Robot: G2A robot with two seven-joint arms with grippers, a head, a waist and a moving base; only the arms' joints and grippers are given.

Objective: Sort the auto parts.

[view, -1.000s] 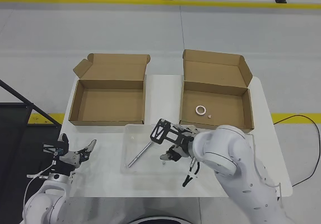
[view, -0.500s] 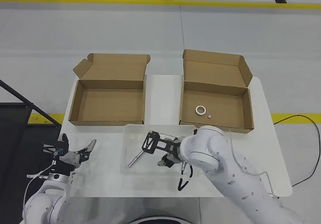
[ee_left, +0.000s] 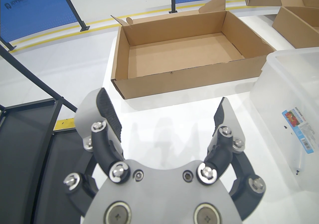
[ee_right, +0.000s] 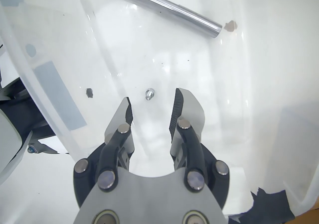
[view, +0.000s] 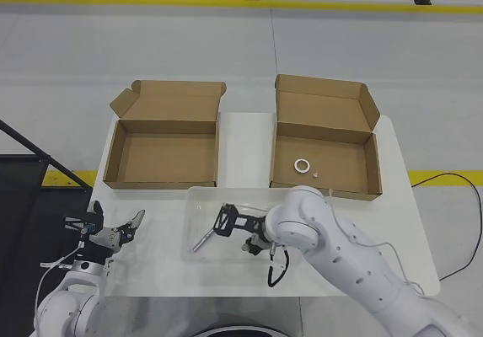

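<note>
A clear plastic bin (view: pixel 192 195) (ee_right: pixel 251 65) in the middle of the table holds a long metal rod (view: pixel 206 236) (ee_right: pixel 154 3) and a small silver fitting (ee_right: pixel 149 93). My right gripper (ee_right: pixel 152 104) (view: pixel 222 221) hangs open inside the bin, the fitting just ahead of its fingertips and the rod farther off. Over the table's left front part my left gripper (ee_left: pixel 164 110) (view: pixel 128 226) is open with nothing in it. The right cardboard box (view: pixel 325 173) contains a white ring (view: pixel 303 165) and a tiny part (view: pixel 316 174). The left cardboard box (view: pixel 163 158) (ee_left: pixel 182 48) has a bare floor.
Both boxes stand at the table's back with their lids folded away from me. A black frame (view: pixel 5 181) (ee_left: pixel 27 135) sits off the table's left edge. Torn bits of tape (ee_right: pixel 89 92) cling to the bin's floor.
My right gripper has come lower inside the bin. The left arm has stayed where it was.
</note>
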